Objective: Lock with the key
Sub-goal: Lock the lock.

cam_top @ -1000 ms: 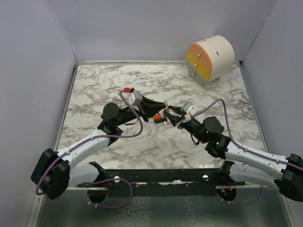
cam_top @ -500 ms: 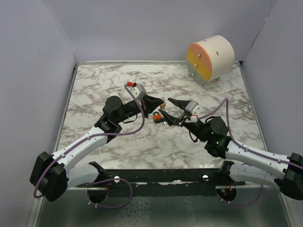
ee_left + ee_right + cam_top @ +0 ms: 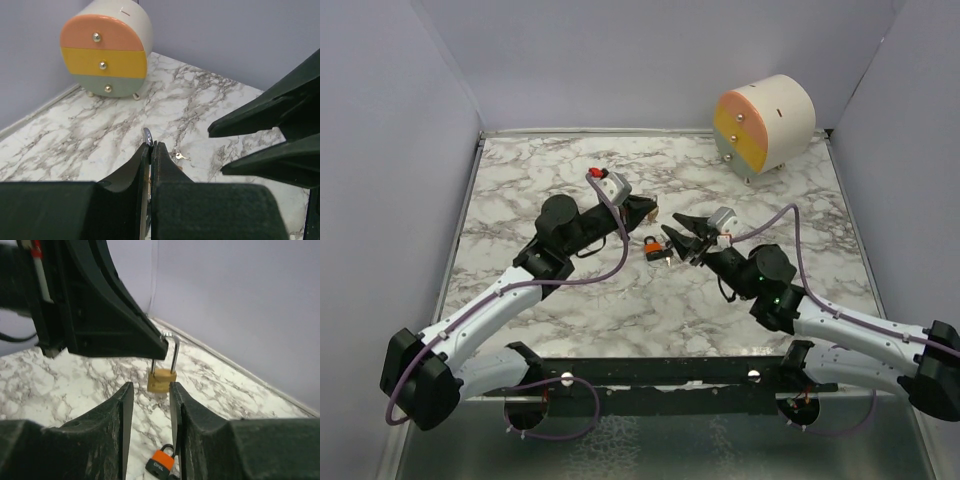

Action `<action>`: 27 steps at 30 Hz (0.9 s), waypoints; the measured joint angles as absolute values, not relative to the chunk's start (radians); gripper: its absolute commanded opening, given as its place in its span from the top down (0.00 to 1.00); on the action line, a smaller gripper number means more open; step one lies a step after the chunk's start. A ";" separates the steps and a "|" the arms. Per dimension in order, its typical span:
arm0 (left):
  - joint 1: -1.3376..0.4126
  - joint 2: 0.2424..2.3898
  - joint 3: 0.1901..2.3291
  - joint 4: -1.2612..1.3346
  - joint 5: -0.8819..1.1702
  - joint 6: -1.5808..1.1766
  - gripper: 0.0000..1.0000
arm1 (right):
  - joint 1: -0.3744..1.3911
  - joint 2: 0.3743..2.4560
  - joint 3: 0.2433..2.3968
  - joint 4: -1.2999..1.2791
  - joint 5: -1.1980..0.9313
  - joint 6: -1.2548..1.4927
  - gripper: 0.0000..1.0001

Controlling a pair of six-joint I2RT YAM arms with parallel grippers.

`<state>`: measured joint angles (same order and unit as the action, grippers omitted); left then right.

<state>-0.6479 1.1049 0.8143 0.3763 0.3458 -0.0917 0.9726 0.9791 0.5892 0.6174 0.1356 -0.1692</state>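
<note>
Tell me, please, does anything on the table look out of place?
A small key lies loose on the marble table, in neither pincer. The left pincer holds the brass padlock by its shackle, so the key looks left aside.

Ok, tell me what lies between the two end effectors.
The brass padlock, hanging by its shackle from the left end effector, with an orange lock on the table below; right wrist view.

Drawer chest (image 3: 765,125) fills far right corner; all drawers shut
</note>
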 measured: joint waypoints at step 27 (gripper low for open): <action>-0.648 0.995 0.843 0.349 0.767 0.020 1.00 | 0.559 1.062 0.434 0.920 -0.738 0.242 0.83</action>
<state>-0.6479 0.9947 0.8433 0.3492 0.7673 0.0200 0.5591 1.0622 0.4343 0.9199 -0.7380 0.2424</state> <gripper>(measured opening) 0.029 0.170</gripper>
